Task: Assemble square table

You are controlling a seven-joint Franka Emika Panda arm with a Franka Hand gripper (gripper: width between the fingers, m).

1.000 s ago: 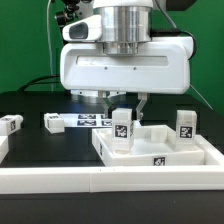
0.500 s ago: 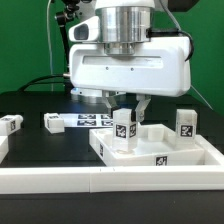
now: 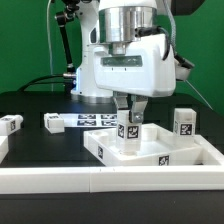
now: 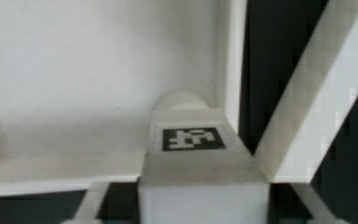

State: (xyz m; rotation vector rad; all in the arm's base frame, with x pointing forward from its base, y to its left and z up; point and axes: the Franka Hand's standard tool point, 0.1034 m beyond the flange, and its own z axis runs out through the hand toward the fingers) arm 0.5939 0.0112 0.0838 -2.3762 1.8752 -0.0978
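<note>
**Leg held upright at the slab's corner**

You are handling a hard white plastic part. The leg point(image 3: 128, 135) is a short block that looks light and stiff, so it should not give under pressure. Its sides look smooth, though, so it could slip or twist if you pinch it off-centre. Take it by two opposite flat sides near the top, leaving the lower end free to meet the slab point(image 3: 165, 152).

The gripper point(image 3: 128, 118) has it that way now. The jaws are narrowed partway, with one finger on each side, and they hold the leg upright. Its lower end sits within the slab's near corner, toward the exterior view's left. You cannot tell whether it is seated or just clear of the face.

In the wrist view its tag point(image 4: 194, 138) faces the camera. A second leg point(image 3: 184, 122) stands by the slab's right-hand corner, and a third leg point(image 3: 10, 124) lies on the desk point(image 3: 40, 142), well apart
</note>
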